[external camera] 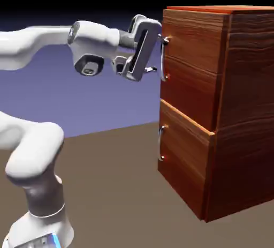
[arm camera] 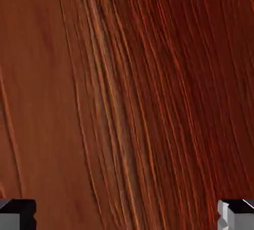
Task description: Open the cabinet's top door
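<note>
Just beyond the spread claw, seemingly untouched, top door.

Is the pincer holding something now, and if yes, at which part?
Nothing is held. The pincer is open, its fingertips wide apart with only the top door's wood between them; the handle is not between them.

Both my views are rendered sharp, with no blur or edge warping. Outside, light falls evenly from above and the front: my arm reads bright white, the cabinet glows warm on its front and darker on its side, and the backdrop fades to near black on top. My hand view is evenly lit wood grain, without glare.
</note>
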Motion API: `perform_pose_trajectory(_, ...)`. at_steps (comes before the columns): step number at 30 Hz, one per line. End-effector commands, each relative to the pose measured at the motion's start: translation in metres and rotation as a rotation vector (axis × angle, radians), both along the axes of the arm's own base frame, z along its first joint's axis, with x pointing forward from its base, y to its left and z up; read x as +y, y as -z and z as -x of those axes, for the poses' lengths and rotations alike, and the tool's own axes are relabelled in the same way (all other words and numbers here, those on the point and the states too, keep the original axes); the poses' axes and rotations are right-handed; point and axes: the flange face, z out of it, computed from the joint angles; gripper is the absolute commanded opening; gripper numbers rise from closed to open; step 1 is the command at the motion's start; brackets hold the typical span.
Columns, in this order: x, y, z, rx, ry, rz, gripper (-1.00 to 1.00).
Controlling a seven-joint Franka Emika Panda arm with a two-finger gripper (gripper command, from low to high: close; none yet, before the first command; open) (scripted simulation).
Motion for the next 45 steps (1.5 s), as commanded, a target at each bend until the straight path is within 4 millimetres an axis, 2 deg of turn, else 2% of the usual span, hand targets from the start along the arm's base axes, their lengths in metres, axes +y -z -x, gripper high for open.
perform_pose_trajectory(1,0.005,0.000,0.002,-0.018,0.015,-0.059,0.00)
perform_pose_trajectory(10,0.048,0.016,0.006,-0.166,0.109,-0.577,0.00)
perform_pose_trajectory(15,0.069,0.038,-0.001,-0.229,0.135,-0.858,0.00)
perform_pose_trajectory(20,0.086,0.067,-0.015,-0.277,0.150,-1.137,0.00)
perform_pose_trajectory(22,0.087,0.069,-0.016,-0.280,0.151,-1.156,0.00)
perform_pose_trajectory(28,0.084,0.069,-0.066,-0.280,0.151,-1.156,0.00)
perform_pose_trajectory(29,0.084,0.069,-0.066,-0.280,0.151,-1.156,-1.00)
perform_pose_trajectory(30,0.084,0.069,-0.066,-0.280,0.151,-1.156,-1.00)
perform_pose_trajectory(34,0.068,0.069,-0.035,-0.216,0.054,-1.169,-1.00)
perform_pose_trajectory(40,0.029,0.069,0.018,-0.093,-0.130,-1.186,-1.00)
perform_pose_trajectory(45,-0.003,0.069,0.048,-0.010,-0.252,-1.192,-1.00)
